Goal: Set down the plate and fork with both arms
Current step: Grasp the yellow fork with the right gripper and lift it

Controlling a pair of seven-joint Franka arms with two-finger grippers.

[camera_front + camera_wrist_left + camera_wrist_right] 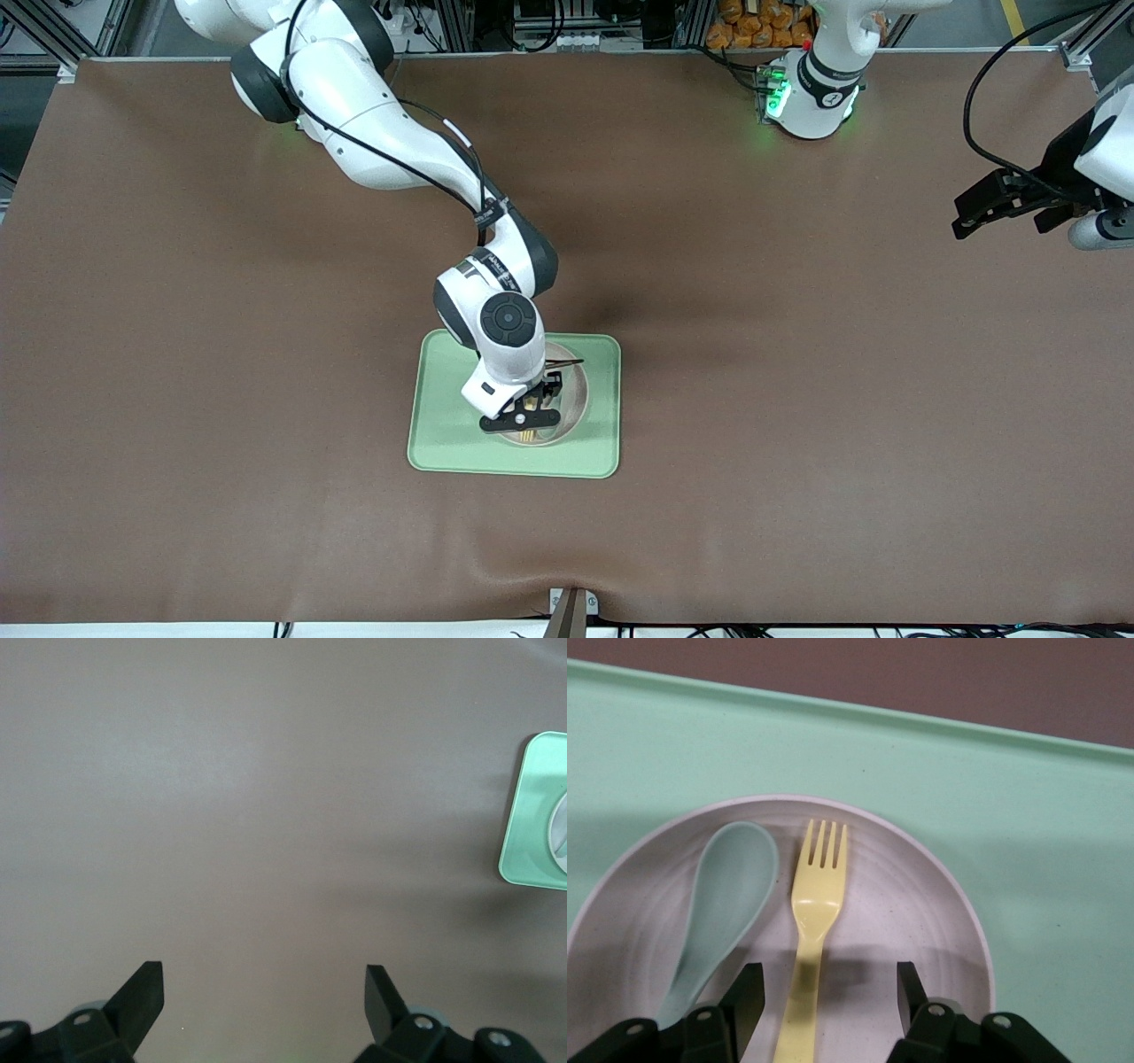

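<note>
The speckled off-white plate [573, 396] sits on the light green tray [443, 443] in the middle of the table. The pale yellow fork [816, 904] lies in the plate [930, 904] beside a grey-green spoon [726, 899]. My right gripper [528, 427] is low over the plate, open, and its fingers [745, 997] stand on either side of the fork's handle without touching it; it shows in its own wrist view [828, 992]. My left gripper [964, 221] is open and empty in the air over the left arm's end of the table, where that arm waits.
The left wrist view shows bare brown table under the left gripper [264, 992] and the tray's edge [530, 815] farther off. The tray's rim [1028, 744] surrounds the plate. Brown mat covers the whole table.
</note>
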